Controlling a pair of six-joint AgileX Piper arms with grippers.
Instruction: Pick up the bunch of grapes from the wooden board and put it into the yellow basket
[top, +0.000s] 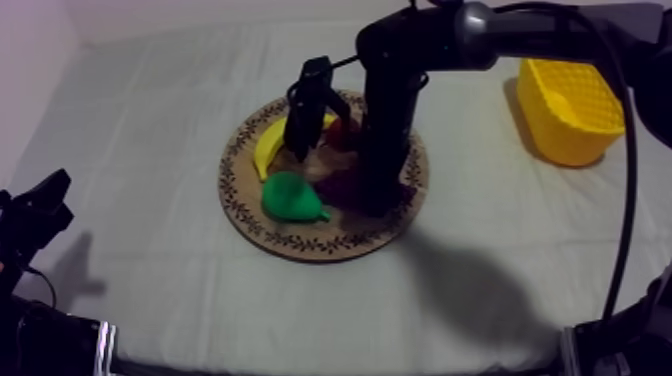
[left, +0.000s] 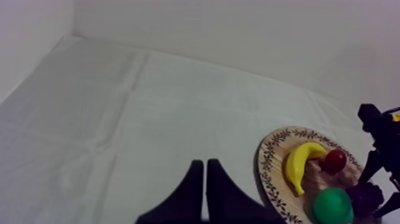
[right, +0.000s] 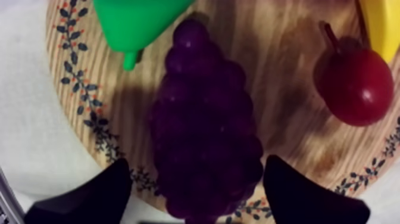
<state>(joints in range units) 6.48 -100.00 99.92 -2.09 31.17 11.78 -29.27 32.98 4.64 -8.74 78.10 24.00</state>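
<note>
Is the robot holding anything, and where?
Nothing yet. The right gripper is open, straddling the purple bunch of grapes on the round wooden board.

The grey-white clothed bench (top: 140, 160) carries the round wooden board (top: 300, 243) near its middle, with the yellow basket (top: 570, 110) well apart at the right.

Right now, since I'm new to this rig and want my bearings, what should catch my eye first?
The right gripper hangs open over the bunch of grapes on the wooden board, one finger at each side of it. A pear, a banana and a small red fruit lie round the grapes, and the yellow basket stands apart at the table's right side.
</note>
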